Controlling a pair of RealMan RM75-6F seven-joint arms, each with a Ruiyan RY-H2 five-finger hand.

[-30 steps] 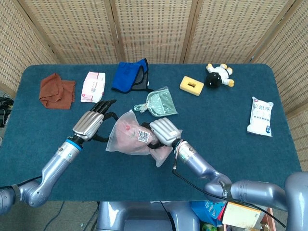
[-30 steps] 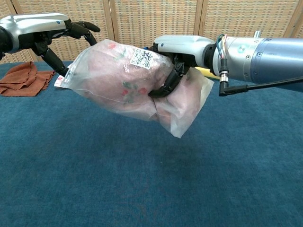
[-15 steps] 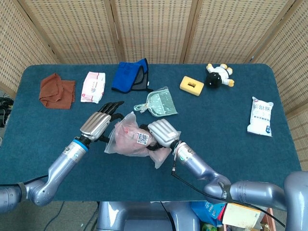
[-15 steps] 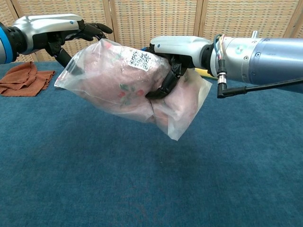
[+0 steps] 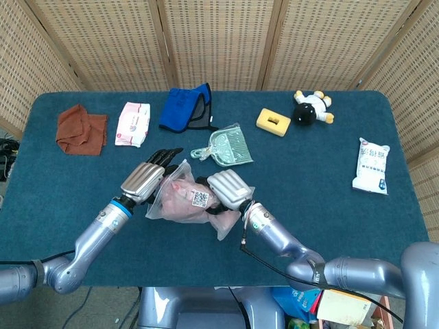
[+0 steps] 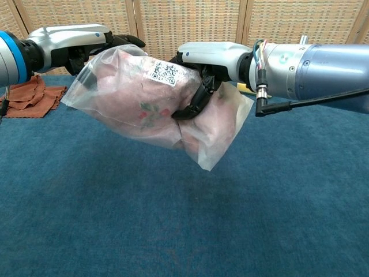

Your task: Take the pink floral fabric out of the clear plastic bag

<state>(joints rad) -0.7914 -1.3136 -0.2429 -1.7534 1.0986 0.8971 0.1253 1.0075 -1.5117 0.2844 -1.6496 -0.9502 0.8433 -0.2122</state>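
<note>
The clear plastic bag [image 5: 184, 203] [image 6: 134, 98] hangs above the blue table [image 5: 343, 212], with the pink floral fabric [image 6: 124, 95] bunched inside and a QR label on top. My right hand [image 5: 226, 188] [image 6: 200, 64] grips the bag around its middle, fingers curled under it. The bag's loose end droops below and to the right of that hand. My left hand [image 5: 147, 179] [image 6: 86, 46] lies against the bag's upper left end, fingers stretched out over the plastic. I see no grip there.
Along the back of the table lie a brown cloth [image 5: 81, 129], a white and pink pack [image 5: 133, 123], a blue fabric piece [image 5: 186, 107], a green dustpan [image 5: 223, 145], a yellow sponge [image 5: 273, 122] and a cow toy [image 5: 313, 107]. A white packet [image 5: 372, 165] sits at the right.
My left hand has moved right and now reaches the bag's left end. The right hand has carried the bag slightly left, still gripping it.
</note>
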